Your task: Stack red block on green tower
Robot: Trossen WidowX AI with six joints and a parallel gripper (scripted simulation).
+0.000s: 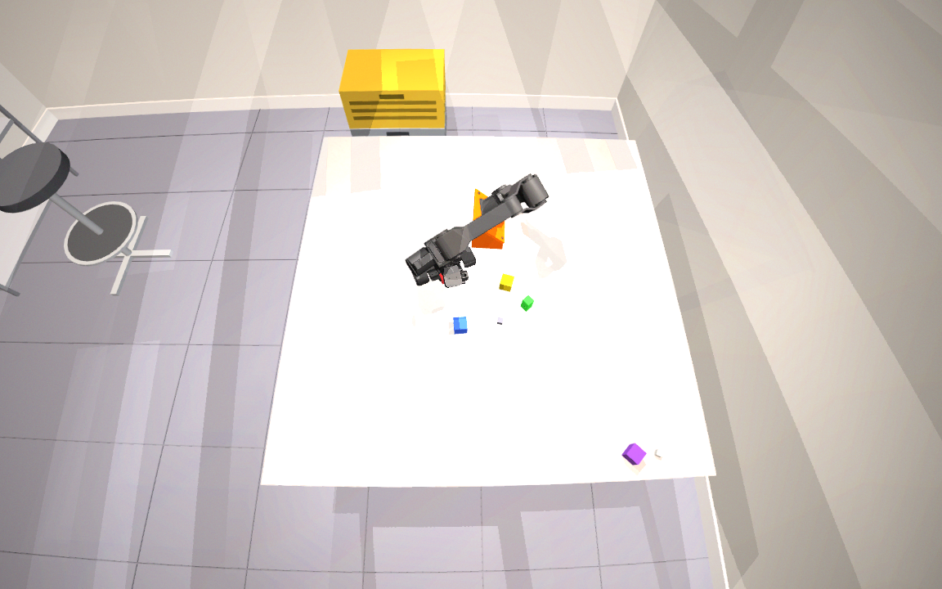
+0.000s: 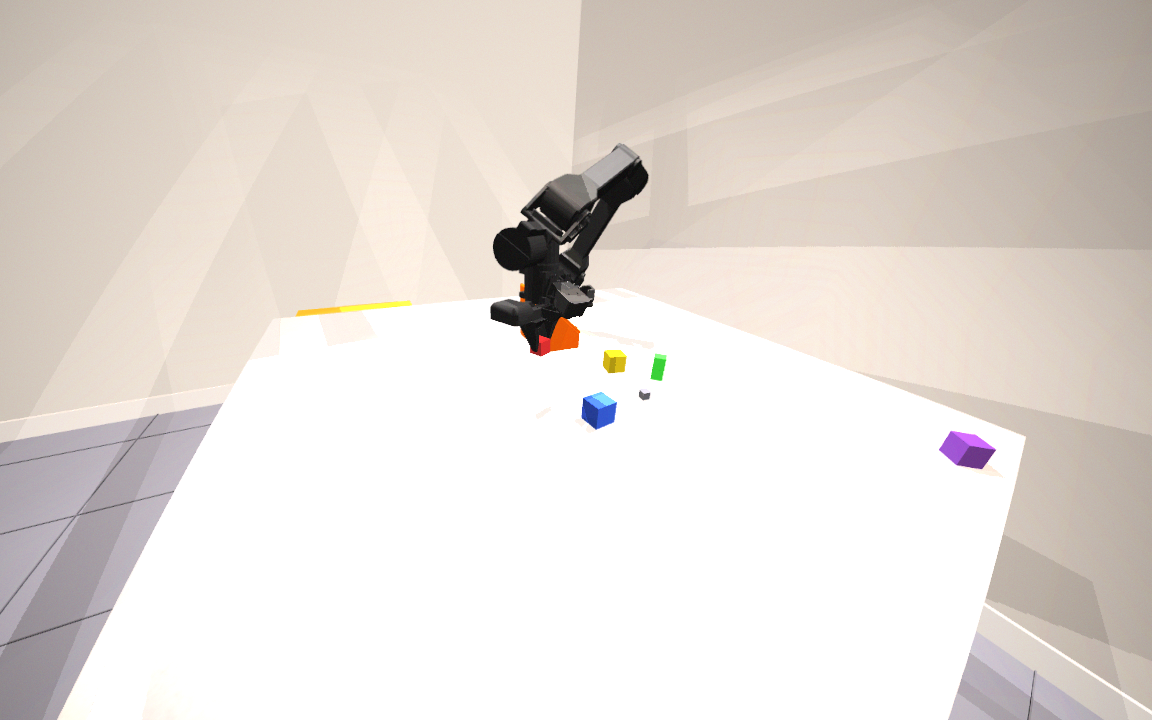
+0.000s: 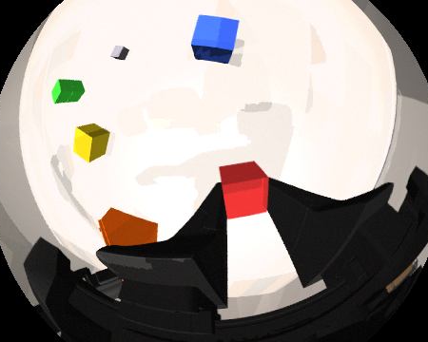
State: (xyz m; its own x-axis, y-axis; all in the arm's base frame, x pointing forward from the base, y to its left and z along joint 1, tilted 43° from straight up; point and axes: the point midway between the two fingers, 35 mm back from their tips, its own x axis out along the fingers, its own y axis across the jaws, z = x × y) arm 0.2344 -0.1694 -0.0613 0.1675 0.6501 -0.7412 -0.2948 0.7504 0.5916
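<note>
My gripper [image 1: 442,279] [image 2: 539,345] [image 3: 240,184] is shut on the red block. The red block [image 2: 543,345] [image 3: 246,198] sits between the two black fingertips, held above the white table; in the top view the arm mostly covers it. The green tower [image 1: 527,303] [image 2: 658,368] [image 3: 70,91] is narrow and stands upright on the table, to the right of my gripper in the top and exterior views and at the upper left in the wrist view. Nothing lies on its top.
A yellow block [image 1: 505,282] [image 2: 614,361] [image 3: 90,142] stands between my gripper and the tower. A blue block [image 1: 459,325] [image 2: 598,411] [image 3: 215,35] and a small grey cube [image 1: 500,321] [image 2: 644,394] [image 3: 120,52] are nearby. A purple block [image 1: 634,454] [image 2: 967,449] lies near the table corner. The orange mount [image 1: 487,237] [image 2: 567,336] [image 3: 130,228] is behind.
</note>
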